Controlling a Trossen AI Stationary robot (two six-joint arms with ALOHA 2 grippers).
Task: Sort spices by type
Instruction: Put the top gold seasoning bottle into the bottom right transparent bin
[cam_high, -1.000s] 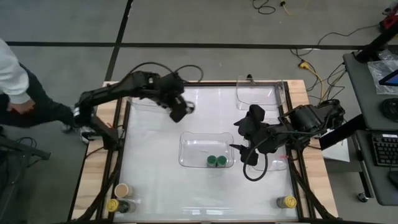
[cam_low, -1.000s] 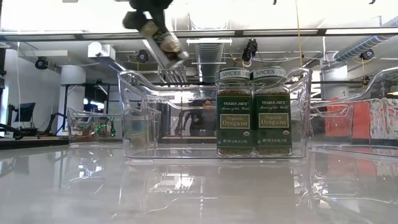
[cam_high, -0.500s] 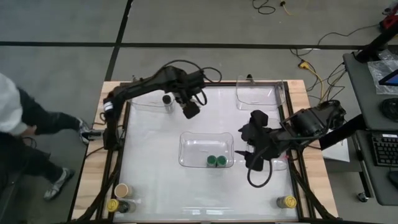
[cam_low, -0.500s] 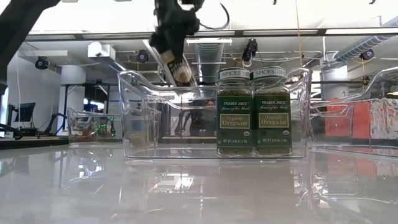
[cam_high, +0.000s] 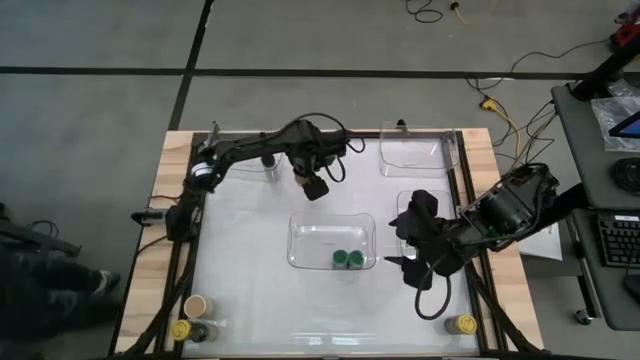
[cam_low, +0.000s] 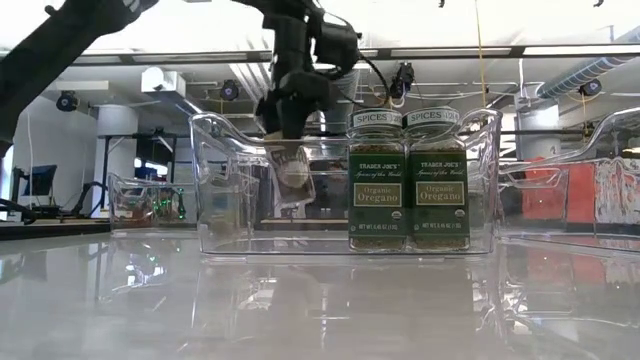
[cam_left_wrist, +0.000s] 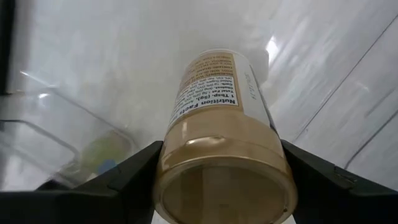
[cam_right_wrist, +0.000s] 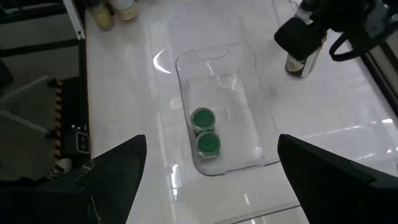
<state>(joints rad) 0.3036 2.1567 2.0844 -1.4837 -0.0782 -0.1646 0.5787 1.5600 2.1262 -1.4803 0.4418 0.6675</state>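
Note:
My left gripper (cam_high: 315, 186) hangs over the table just beyond the far edge of the central clear tray (cam_high: 300, 245), shut on a tan-lidded spice jar (cam_left_wrist: 224, 137). In the low view the jar (cam_low: 292, 175) shows through the tray wall. Two green-lidded oregano jars (cam_high: 348, 259) stand upright on the tray's floor at its near side. My right gripper (cam_right_wrist: 224, 180) is open and holds nothing; it hovers right of that tray (cam_high: 420, 268). A tan jar (cam_high: 196, 305) and a yellow one (cam_high: 181, 328) stand at the near left corner, and another yellow one (cam_high: 462, 325) at the near right. My left gripper pinches the jar's lid end (cam_left_wrist: 186, 180) between its two fingers (cam_left_wrist: 124, 183), one on each side. The fingers come from above, pointing down. The jar hangs below them, bottom end down and a little tilted (cam_low: 296, 195), and looks clear of the table.
A clear tray (cam_high: 415, 150) sits at the far right. Another at the far left (cam_high: 235, 165) has a dark-lidded jar (cam_high: 268, 159) in it. Wooden rails (cam_high: 170, 260) edge the white table. Bare table lies between the central tray and the near edge.
My left gripper has come down and moved toward the central tray, carrying the tan jar from high above the table to about the height of the tray wall. The jar has swung from slanted to nearly upright. My right gripper has drifted a little toward the near edge.

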